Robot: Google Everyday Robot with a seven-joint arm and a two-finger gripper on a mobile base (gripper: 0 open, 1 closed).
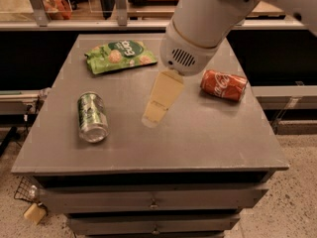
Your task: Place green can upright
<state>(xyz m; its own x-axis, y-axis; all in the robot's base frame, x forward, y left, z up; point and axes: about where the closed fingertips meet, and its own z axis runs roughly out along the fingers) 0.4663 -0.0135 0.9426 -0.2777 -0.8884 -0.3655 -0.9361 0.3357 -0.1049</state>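
Note:
The green can [92, 116] lies on its side on the left part of the grey table [198, 138], its silver end facing the front edge. My gripper [154, 114] hangs over the middle of the table, to the right of the can and apart from it, with its cream-coloured fingers [161, 100] pointing down and to the left. It holds nothing that I can see. The white arm comes in from the upper right.
A red cola can [223, 85] lies on its side at the right of the table. A flat green snack pouch [120, 56] lies at the back left. Drawers run below the table's front edge.

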